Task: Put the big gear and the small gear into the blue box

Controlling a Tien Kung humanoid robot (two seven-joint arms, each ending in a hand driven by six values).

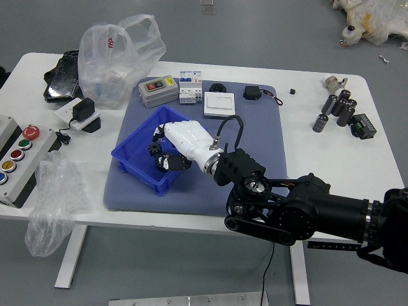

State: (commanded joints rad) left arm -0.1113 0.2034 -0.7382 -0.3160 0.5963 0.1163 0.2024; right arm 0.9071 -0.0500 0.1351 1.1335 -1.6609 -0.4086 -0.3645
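Right hand (191,141) nearly level, pinching.

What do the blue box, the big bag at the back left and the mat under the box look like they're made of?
The blue box looks like smooth moulded plastic: even colour, thin rigid walls. The bag seems to be thin plastic film, being see-through and crinkled with shiny highlights. The mat is matte grey-blue, perhaps rubber or foam; I can't tell which.

Black arm (306,207), white-backed hand (186,137), looped cable (240,131)
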